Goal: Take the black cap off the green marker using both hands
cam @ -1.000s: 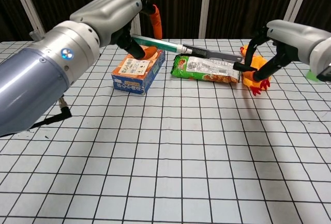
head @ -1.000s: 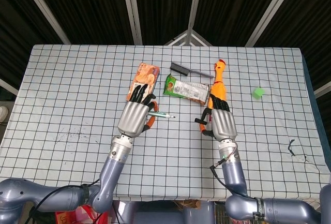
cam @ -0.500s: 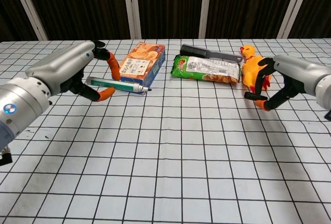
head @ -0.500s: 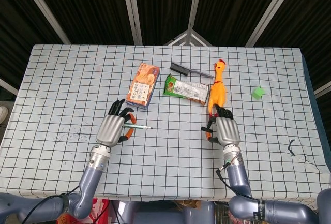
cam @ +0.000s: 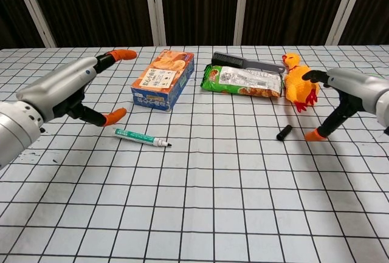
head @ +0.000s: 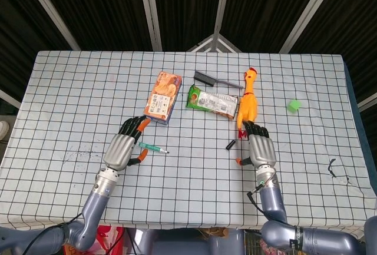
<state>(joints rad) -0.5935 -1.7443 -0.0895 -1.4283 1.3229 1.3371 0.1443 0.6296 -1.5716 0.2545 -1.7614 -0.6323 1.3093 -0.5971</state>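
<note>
While both hands sit low over the checkered white worktop (head: 70, 90), neither one's got anything in it right now. The slim green marker with a white label (cam: 141, 138) lies flat on the cloth, uncapped, its dark tip pointing right, just right of the left hand (cam: 64, 93). That grey hand with orange fingertips is spread wide open, thumb low and the other fingers up high, marker lying just beside the thumb tip but not touching as far as I can see. The small black cylinder cap (cam: 284, 132) lies on its own over on the right side, well apart from the marker, right beside the right hand (cam: 346, 96), which is also open with its orange fingertip down near the cloth just right of the cap. Farther back there's an orange snack box (head: 163, 97) beyond the marker, a green foil snack packet (head: 212, 100) right of it, a black comb (head: 217, 80) behind that, a yellow rubber chicken (head: 248, 103) just far of the right hand, and a little green cube (head: 294, 105) off to the far right.
</note>
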